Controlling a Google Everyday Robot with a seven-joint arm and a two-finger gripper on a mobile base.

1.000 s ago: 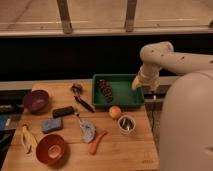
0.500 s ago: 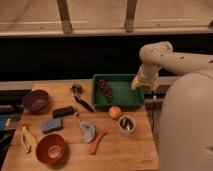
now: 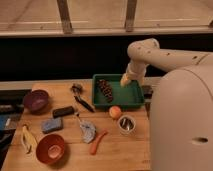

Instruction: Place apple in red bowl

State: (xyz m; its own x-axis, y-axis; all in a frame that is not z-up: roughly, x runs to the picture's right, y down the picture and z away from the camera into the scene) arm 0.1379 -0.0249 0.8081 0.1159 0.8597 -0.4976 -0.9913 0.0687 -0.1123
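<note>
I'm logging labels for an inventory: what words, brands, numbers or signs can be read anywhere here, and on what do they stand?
None can be read.
No print shows on the apple, the red bowl, the green tray, the blue block or the robot's white body.
The gripper, hanging over the tray's right side, bears no legible mark either.

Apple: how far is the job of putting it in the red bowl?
Done: nothing; the apple sits on the table beside the metal cup. In hand: the open claw hovers over the green tray, empty. Left: grasp the apple, carry it to the empty red bowl.
</note>
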